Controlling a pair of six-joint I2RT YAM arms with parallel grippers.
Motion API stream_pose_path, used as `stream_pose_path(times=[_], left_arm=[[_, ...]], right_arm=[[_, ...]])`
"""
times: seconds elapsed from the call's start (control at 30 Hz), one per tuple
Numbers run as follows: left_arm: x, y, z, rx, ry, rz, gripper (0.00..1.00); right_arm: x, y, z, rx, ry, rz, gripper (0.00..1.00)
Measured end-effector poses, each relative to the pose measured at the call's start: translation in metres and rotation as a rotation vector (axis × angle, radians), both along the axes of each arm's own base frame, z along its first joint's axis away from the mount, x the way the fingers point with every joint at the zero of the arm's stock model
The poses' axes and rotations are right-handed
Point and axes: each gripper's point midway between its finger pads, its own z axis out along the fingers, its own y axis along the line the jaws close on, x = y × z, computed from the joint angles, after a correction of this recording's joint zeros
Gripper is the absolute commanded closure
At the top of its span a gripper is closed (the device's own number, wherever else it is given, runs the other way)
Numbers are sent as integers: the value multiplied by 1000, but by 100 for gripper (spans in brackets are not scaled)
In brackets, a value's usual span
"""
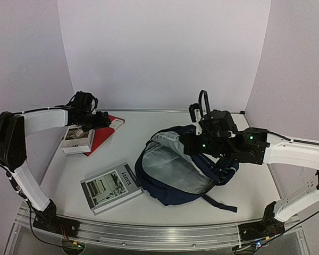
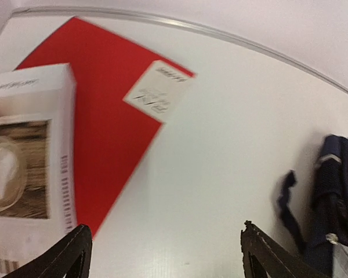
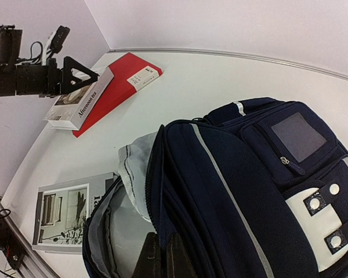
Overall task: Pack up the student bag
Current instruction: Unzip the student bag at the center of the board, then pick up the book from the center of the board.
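- We are inspecting a white table [image 1: 149, 133] enclosed by pale lilac walls, with both arm bases at its near edge.
- At far left, the left gripper [image 2: 165, 252] is hovering over the white book [image 1: 77, 139], which is lying partly on top of the red book [image 1: 103, 135]. Its jaws are standing released, wide apart, with nothing between them.
- We are judging the step in hand to be a pick of that white book. Done well, the jaws should be straddling one free edge of the white book alone, biting its thickness and not the red cover beneath. The lift should be going straight up, so the red book is not dragged along.
- Nearer the front, left of centre, the grey book [image 1: 111, 187] is lying flat, just beside the bag. Any carry should be passing well above it.
- At centre right, the student bag [image 1: 175, 175] is lying on its side, with its mouth gaping leftward and its light grey lining showing.
- At right, the right gripper [image 3: 162, 260] is clenched on the fabric of the bag's rim, propping the mouth open. We are advising a steady pinch there while the book is going in low and flat.
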Motion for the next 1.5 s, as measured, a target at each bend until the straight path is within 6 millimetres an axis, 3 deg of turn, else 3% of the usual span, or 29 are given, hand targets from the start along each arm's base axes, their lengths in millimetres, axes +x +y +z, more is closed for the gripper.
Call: stream_pose_path(times=[0.1,0.23,0.3,0.4,0.5,0.6,0.73,0.97,1.13,1.27,1.5], left_arm=[[-9,58,-28,54,76,165,7],[-40,135,-58,31,175,378,6],[-52,165,-58,-26,180,463,5],[-59,196,-41,-108,122,548,5],[-55,203,-25,-200,55,548,8],[-52,214,-24,-298,26,551,14],[-51,226,-40,-420,34,555,22],[-47,215,-64,-532,73,518,34],[-43,214,-73,-553,81,507,33],[-43,214,-74,-550,70,506,25],[-60,221,-72,-500,45,567,22]], right_arm=[[1,-1,0,-1,-3,-5,100],[0,-1,-3,-6,0,-4,100],[-1,-1,-7,-12,4,-1,100],[-3,-1,-13,-19,11,4,100],[-3,-1,-16,-20,16,6,100],[-4,-1,-16,-18,17,8,100],[-4,0,-16,-12,16,10,100],[-4,0,-16,-6,20,9,100],[-4,0,-16,0,20,8,100],[-4,0,-16,0,20,8,100],[-5,1,-16,4,24,13,100]])
